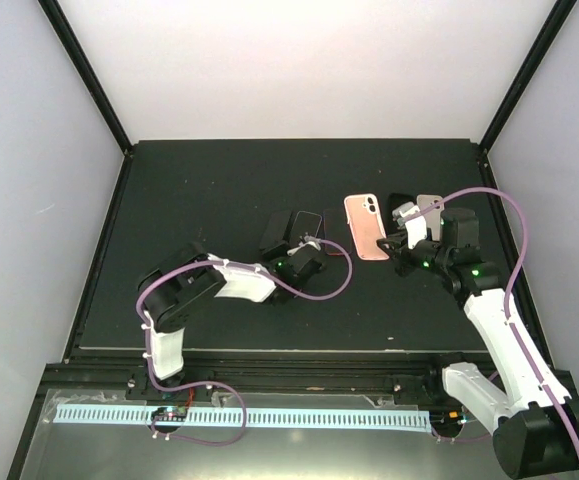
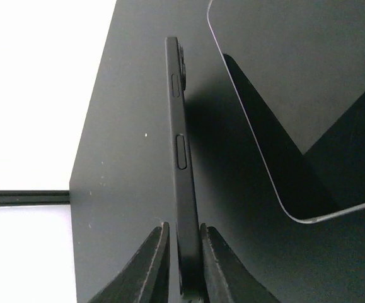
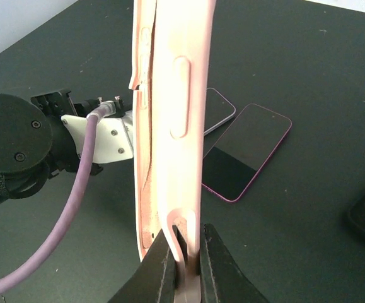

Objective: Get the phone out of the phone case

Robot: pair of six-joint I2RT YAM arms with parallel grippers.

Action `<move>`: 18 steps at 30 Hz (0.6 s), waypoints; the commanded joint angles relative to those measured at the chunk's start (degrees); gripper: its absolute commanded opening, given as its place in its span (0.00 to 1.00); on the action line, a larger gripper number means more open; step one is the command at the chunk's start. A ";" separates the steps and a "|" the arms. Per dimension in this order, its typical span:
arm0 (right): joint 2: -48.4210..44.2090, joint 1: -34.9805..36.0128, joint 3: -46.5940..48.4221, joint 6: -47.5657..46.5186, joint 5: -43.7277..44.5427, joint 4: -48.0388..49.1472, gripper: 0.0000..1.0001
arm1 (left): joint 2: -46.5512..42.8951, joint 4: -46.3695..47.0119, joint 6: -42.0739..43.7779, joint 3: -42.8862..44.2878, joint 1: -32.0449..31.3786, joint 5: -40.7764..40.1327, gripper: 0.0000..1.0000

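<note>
right end effector [image 3: 185, 251] clamps the pink phone case [image 3: 169, 95] on edge.

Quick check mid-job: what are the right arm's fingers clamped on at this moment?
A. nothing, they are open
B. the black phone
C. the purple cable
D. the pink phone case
D: in the right wrist view the right gripper has its fingers shut on the bottom edge of the pink phone case, which stands edge-on.
</note>
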 commanded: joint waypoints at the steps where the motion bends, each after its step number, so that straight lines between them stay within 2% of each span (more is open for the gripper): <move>1: -0.38 0.01 -0.33 0.13 1.07 1.66 0.01 | 1.53 -5.18 -1.04 2.34 0.77 0.36 0.19; 11: 0.75 -0.03 -0.28 0.24 1.77 1.77 0.01 | -1.09 -7.68 -5.14 1.92 0.85 0.55 0.40; 14: 0.65 -0.05 -0.11 0.08 2.12 1.43 0.01 | -1.72 -9.36 -6.93 2.36 0.85 0.41 0.42; 17: 0.32 0.00 -0.18 0.02 3.20 1.40 0.01 | -2.96 -11.13 -8.82 2.31 0.85 1.37 0.54; 18: 0.33 -0.02 -0.19 0.06 3.44 1.40 0.01 | -3.37 -11.30 -9.25 2.19 0.85 1.66 0.60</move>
